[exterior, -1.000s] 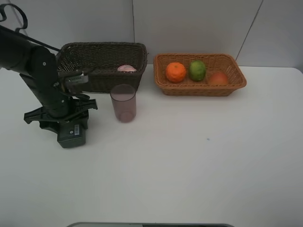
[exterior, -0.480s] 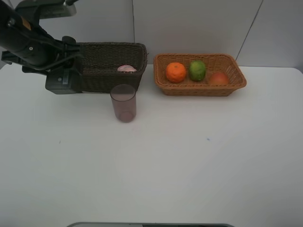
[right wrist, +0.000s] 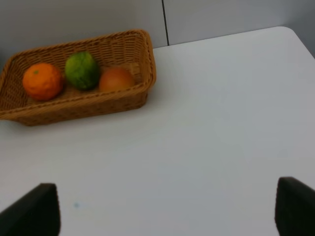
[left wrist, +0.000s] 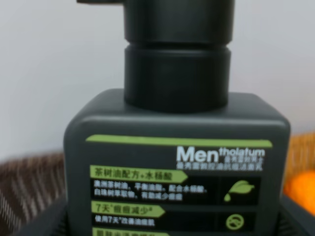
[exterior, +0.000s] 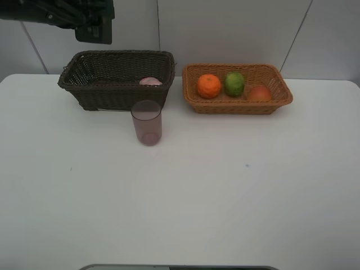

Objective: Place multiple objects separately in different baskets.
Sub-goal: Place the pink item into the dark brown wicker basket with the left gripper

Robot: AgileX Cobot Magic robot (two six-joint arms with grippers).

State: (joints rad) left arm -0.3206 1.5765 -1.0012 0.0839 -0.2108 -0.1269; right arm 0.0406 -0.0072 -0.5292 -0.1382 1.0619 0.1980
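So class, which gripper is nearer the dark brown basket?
Left. The left gripper hangs just above the dark brown basket, carrying the dark green flask. The right gripper hovers over bare table, away from it.

Two baskets are set side by side at the back of the table (exterior: 225, 202), the deep basket (exterior: 115, 79) on the left and the shallow basket (exterior: 236, 90) on the right. A pink item lies in the deep basket. The cup (exterior: 147, 122) stands upright just before it. In the shallow basket, an orange (exterior: 208, 86), lime (exterior: 234, 84) and peach (exterior: 259, 93) are lined up left to right. A flask (left wrist: 174, 162) is held high above the deep basket's left end.
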